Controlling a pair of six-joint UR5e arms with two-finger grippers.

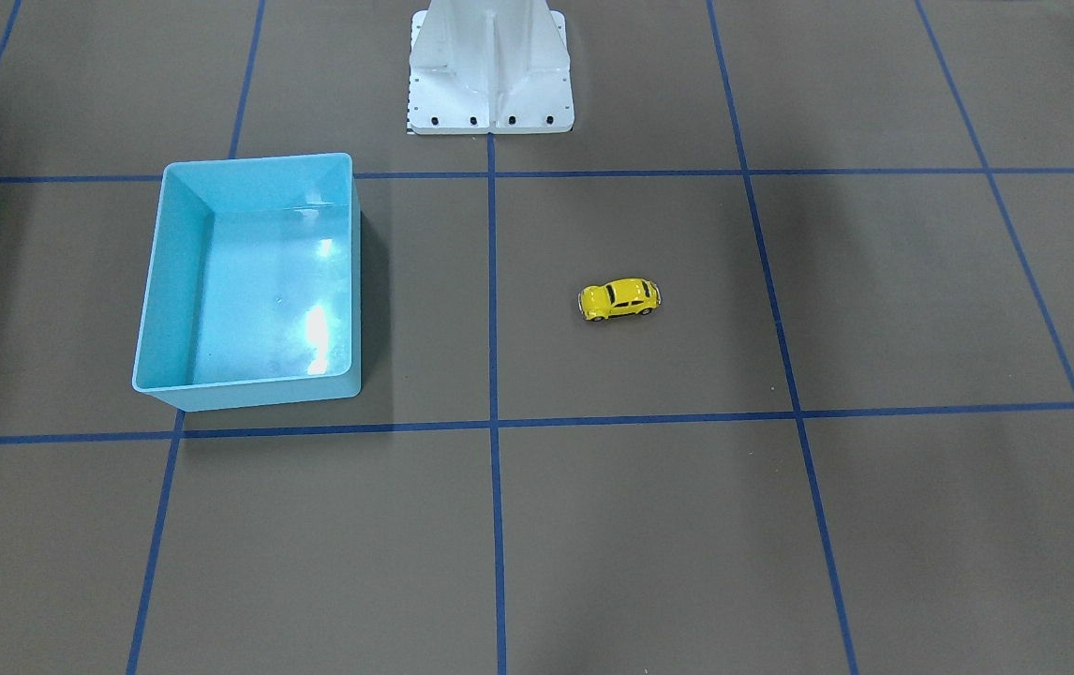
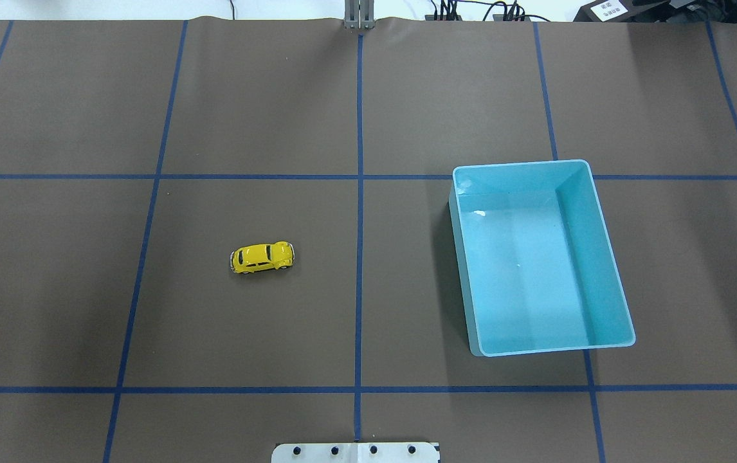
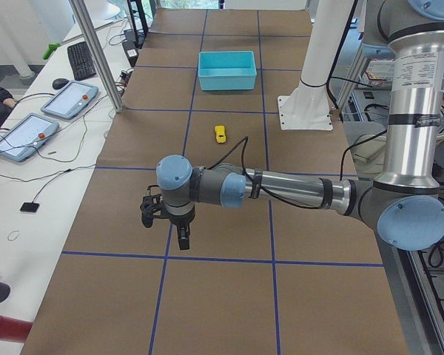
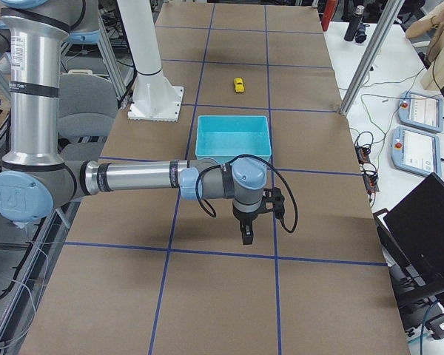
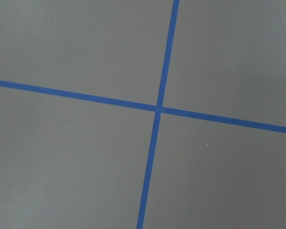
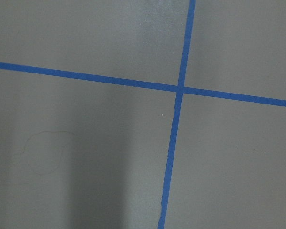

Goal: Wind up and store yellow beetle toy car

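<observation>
Left gripper (image 3: 179, 237) hovers over the table (image 3: 229, 296), open or clenched I cannot tell; yellow beetle toy car (image 3: 220, 133) lies well beyond it, toward the bin (image 3: 226, 81).

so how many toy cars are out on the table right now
1. The yellow beetle toy car sits on its wheels in the robot's left half of the table, well apart from the light blue bin, which holds no car. Nothing looks hidden.

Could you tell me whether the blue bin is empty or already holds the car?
Empty: the bin shows a bare floor from overhead, and the car sits out on the table, apart from it.
</observation>
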